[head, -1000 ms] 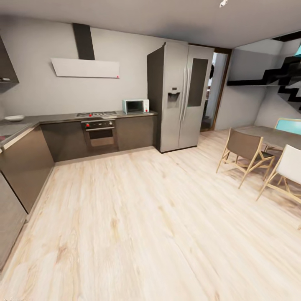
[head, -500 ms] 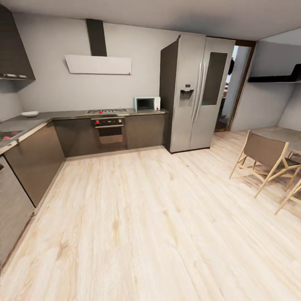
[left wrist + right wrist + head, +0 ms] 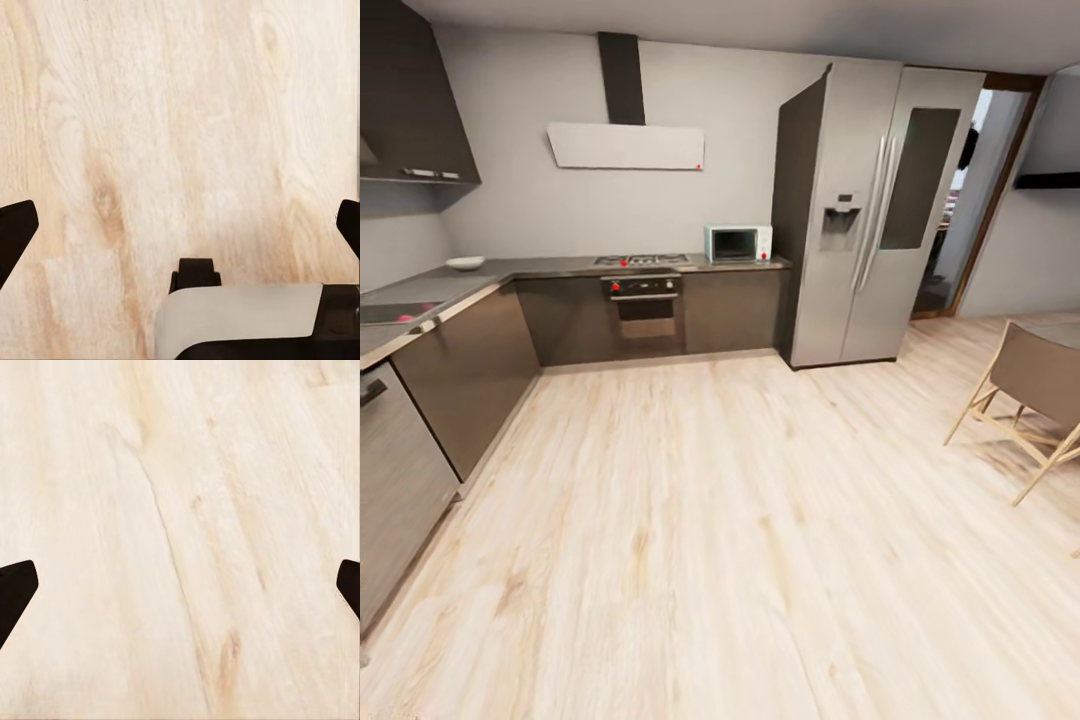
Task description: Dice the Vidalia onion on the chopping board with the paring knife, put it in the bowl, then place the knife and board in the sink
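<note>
No task step is judged complete. The bowl [image 3: 464, 263] is seen on the countertop [image 3: 430, 290] at ten o'clock; the sink [image 3: 385, 313] nearby possibly holds the Vidalia onion. The left gripper [image 3: 180, 225] and right gripper [image 3: 180, 589] are spread wide, empty, above the floor [image 3: 740, 540].

The camera has turned to the left: the fridge [image 3: 870, 215], the oven [image 3: 645, 310] and the bowl [image 3: 464, 263] now sit further right, and one chair [image 3: 1032, 400] remains.

Pale grained wood floor [image 3: 740, 520], dark glossy cabinets [image 3: 470, 370], grey countertop [image 3: 550, 267], silver fridge [image 3: 870, 210].
</note>
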